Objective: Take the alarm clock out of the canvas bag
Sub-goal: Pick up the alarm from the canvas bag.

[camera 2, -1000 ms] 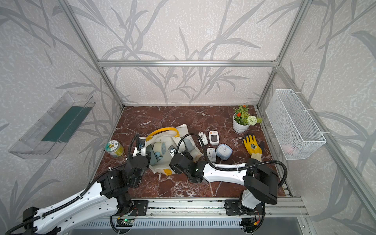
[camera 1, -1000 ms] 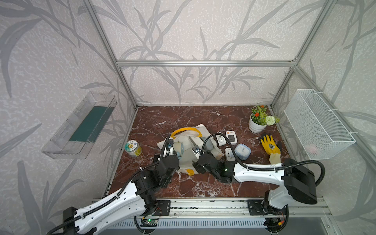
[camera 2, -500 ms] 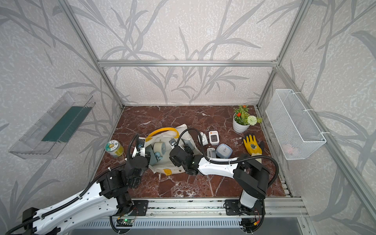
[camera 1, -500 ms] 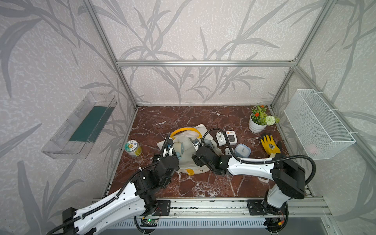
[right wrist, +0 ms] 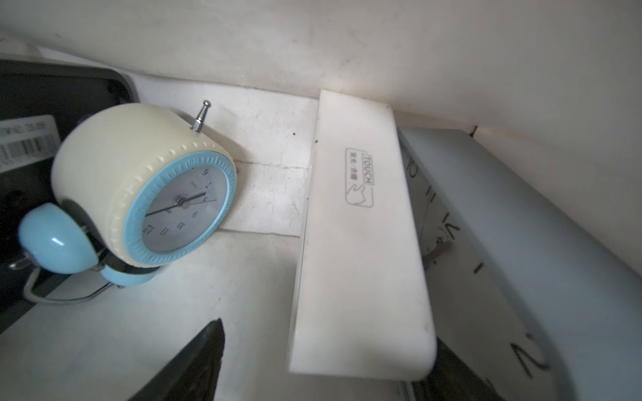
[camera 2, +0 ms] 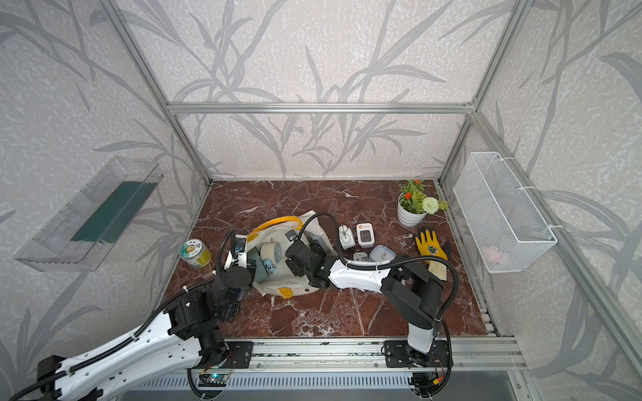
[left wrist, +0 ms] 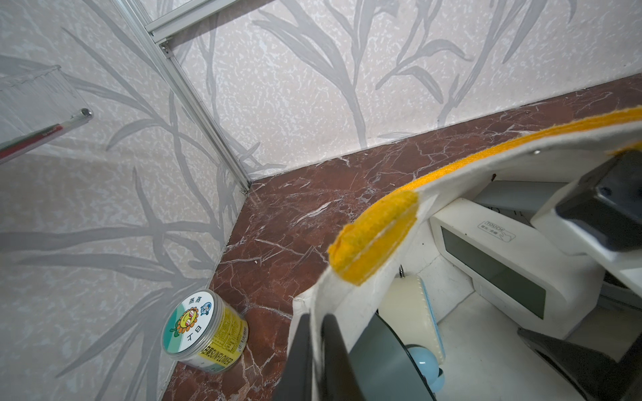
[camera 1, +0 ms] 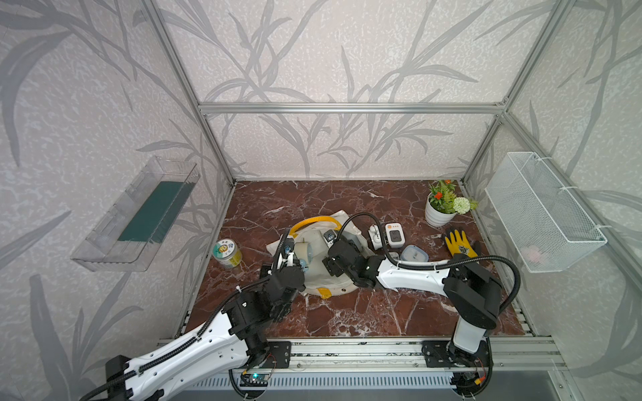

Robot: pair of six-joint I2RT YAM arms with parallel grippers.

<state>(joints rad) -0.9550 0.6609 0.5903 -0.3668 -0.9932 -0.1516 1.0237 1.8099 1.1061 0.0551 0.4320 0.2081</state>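
In both top views the canvas bag [camera 1: 321, 277] lies in the middle of the brown bench [camera 1: 347, 319], its mouth open. The alarm clock [camera 1: 303, 250] (round, cream with a blue ring) sits inside it, between the left hand [camera 1: 288, 253] and the right hand [camera 1: 335, 244]. The bench in front of the bag is open room. A tin [camera 1: 226, 253] stands by the bench's left edge, well apart from the bag.

In the left wrist view the left hand is pinched tight on the bag's rim, next to a yellow patch [left wrist: 375, 239]. The tin reads "SUNFLOWER" and has a smiling flower on its lid.

In the right wrist view the alarm clock rests on the bag's inner cloth, with free cloth in front of it. A white clock [right wrist: 361, 243] beside it says "TOUCH". The right hand is wide open and holds nothing. Two dark fingers show, one on each side of the white clock's near end.
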